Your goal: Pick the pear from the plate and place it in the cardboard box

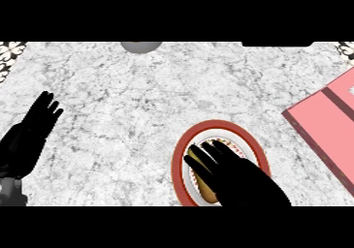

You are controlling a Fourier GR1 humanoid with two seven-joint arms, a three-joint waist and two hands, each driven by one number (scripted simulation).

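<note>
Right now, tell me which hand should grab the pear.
Right. The right hand is over the pear on the plate, nearer the pink box; the left hand rests far left.

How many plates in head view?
1: the red-rimmed plate at lower centre-right, under the right hand, left of the pink box. None seen elsewhere.

Left hand (pixel 32 127) open, fingers up, right hand (pixel 233 169) extended, fingers straight
</note>
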